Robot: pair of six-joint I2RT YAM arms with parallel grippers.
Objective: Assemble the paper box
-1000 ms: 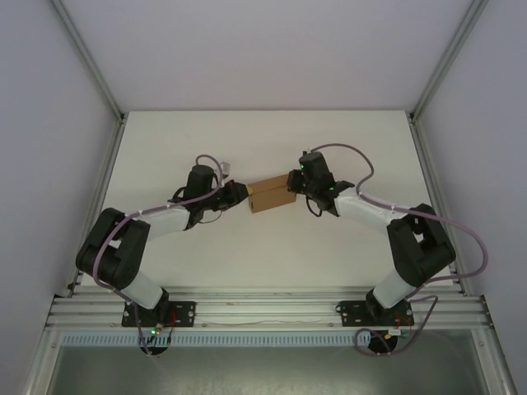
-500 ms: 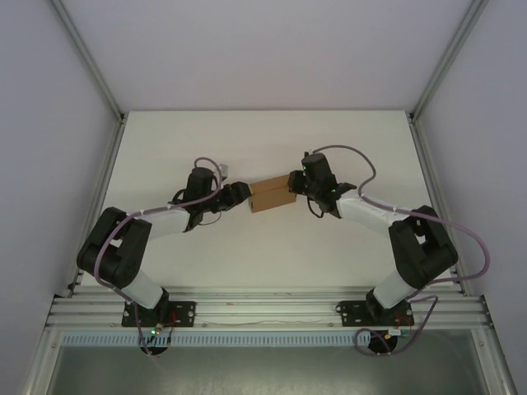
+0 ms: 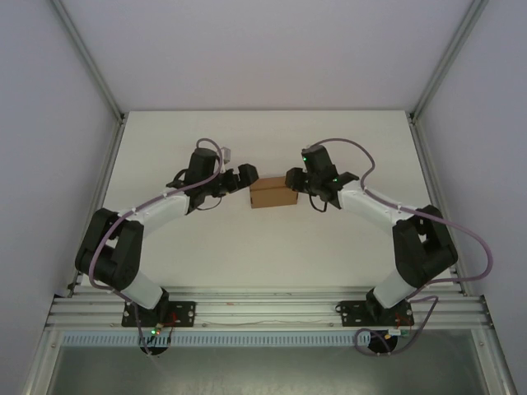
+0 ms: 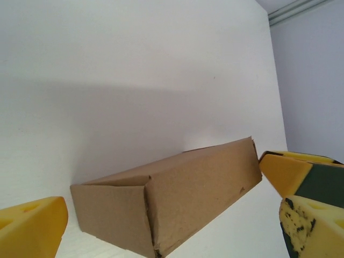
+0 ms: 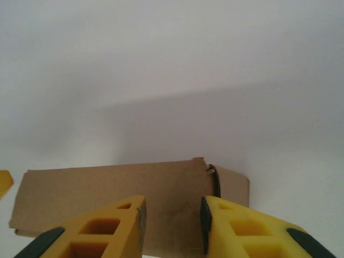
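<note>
Against a second ago: left hand [image 3: 244, 176] off the paper box [image 3: 273, 195], spread wide and lifted a little, where before clamped shut on the left end. Right hand [image 3: 295, 178] loosened too, from a tight pinch on the right end to a narrow gap. Box turned squarer to the frame, long side running left to right rather than slanting.

Lies flat on the white bench [image 3: 329, 148], mid-frame in the overhead view, between the two hands. Closed on every face in sight, end flap folded shut with a frayed lower corner in the left wrist view; inside hidden.

In the left wrist view, yellow fingers [image 4: 32, 228] at the lower left and right edges, box in the lower middle, close by the left one and apart from the right one. In the right wrist view, fingers [image 5: 102, 228] along the bottom, tips over the box's near face, brown card visible through the gap; touching or not, cannot tell. Both arms bent at the elbow, forearms angled inward toward the box.
</note>
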